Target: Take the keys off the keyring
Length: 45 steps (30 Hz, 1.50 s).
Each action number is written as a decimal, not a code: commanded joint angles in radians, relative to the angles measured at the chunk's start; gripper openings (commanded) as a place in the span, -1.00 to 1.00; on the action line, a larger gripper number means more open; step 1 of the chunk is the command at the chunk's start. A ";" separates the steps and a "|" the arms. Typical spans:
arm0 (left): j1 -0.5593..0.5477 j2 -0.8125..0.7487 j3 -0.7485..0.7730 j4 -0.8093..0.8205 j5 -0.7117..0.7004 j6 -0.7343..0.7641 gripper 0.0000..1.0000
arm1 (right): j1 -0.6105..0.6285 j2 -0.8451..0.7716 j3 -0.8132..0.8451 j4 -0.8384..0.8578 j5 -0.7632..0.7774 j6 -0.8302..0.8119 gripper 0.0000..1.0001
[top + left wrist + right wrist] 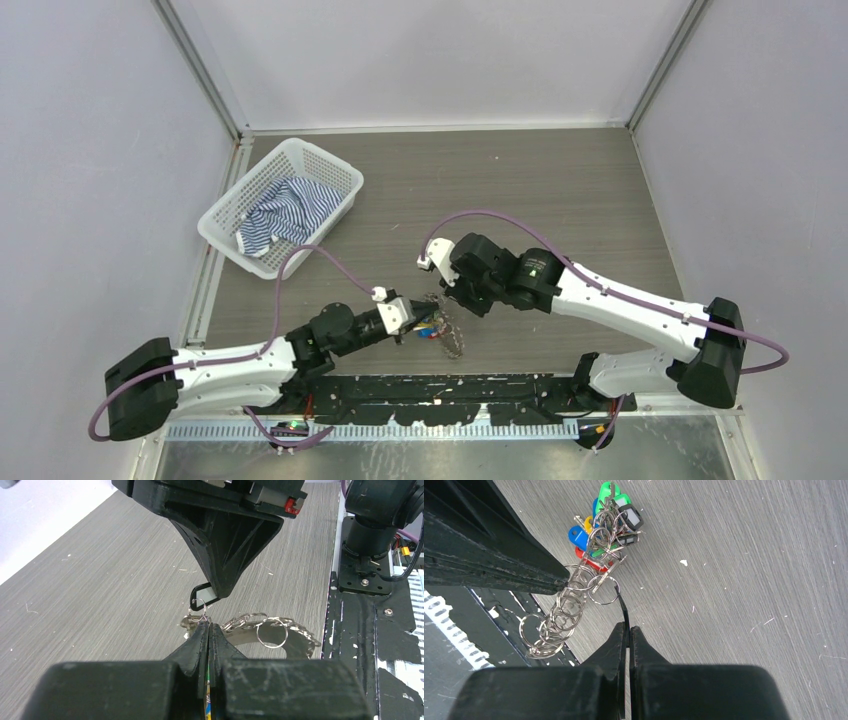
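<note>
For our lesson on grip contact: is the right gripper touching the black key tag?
Touching. The left wrist view shows the right gripper clamped on the black key tag.

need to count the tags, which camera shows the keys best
Right wrist: the keys show bunched and unobstructed, each coloured tag distinct. Top external shows them only as small coloured specks. Left wrist shows one black tag; the left gripper hides the rest.

Two arms (230, 365) (620, 300), one keyring (559, 617), several keys (604, 530), one basket (240, 190), one cloth (290, 210).
</note>
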<state>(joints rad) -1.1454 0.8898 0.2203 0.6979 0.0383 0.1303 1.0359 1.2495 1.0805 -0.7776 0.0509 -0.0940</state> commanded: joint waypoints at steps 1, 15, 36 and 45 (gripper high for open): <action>-0.011 -0.033 0.001 0.087 0.043 -0.018 -0.99 | -0.023 -0.012 -0.006 0.041 0.048 0.023 -0.98; -0.010 0.007 0.003 0.080 -0.098 -0.015 -0.99 | -0.026 -0.057 -0.013 0.096 0.054 0.016 -0.98; 0.123 0.078 0.066 0.142 0.143 -0.069 -0.62 | 0.012 -0.164 0.020 0.155 0.054 -0.071 -0.98; 0.127 0.028 0.098 0.041 0.224 -0.124 -0.66 | 0.034 -0.232 -0.004 0.192 0.044 -0.100 -0.98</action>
<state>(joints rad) -1.0245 0.9356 0.2790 0.7540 0.2081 0.0395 1.0588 1.0664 1.0603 -0.6933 0.0925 -0.1707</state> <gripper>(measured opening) 0.172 0.036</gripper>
